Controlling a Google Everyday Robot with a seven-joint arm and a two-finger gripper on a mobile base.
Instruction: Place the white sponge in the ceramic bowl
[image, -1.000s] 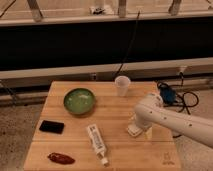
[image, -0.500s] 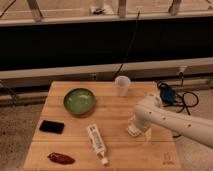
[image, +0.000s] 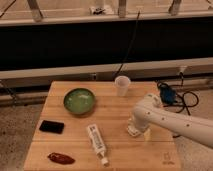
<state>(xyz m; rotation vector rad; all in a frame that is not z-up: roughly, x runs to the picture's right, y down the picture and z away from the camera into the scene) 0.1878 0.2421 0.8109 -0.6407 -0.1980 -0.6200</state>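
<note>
The ceramic bowl (image: 79, 100), green inside with a darker rim, sits on the left half of the wooden table (image: 115, 107) and holds nothing. My white arm reaches in from the right. Its gripper (image: 136, 127) points down at the table's right half, right of the bowl. A small off-white block, the white sponge (image: 133, 132), shows just under the gripper's end on the table. The arm hides most of it.
A translucent white cup (image: 122, 85) stands at the back of the table. A long white tube (image: 97, 142) lies at the front middle. A black phone (image: 52, 126) and a red pepper (image: 61, 158) lie front left. Cables (image: 172, 96) hang at the right edge.
The arm's end has edged slightly to the left and stays low over the sponge. Nothing else has moved.
</note>
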